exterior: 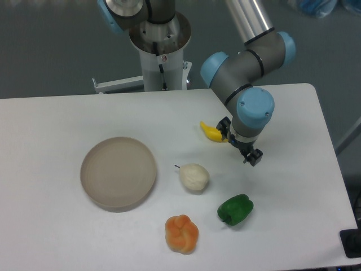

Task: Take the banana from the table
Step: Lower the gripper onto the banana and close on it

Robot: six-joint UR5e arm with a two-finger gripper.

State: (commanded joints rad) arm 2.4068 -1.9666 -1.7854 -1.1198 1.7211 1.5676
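A smooth yellow banana [211,133], curved and glossy, is seen on the flat white table [51,124], partly hidden behind the gripper [250,156]; the jaws are parted.

We see a matt white surface [56,237], a matt beige plate [118,173], a glossy plastic-looking banana [211,132], a shiny green pepper [235,209], a smooth cream fruit [194,177], a lumpy orange fruit [181,233], and brushed-metal arm tubing [248,16].

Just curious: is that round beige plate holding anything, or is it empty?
Empty. The plate shows only its bare inside; the banana lies on the table.
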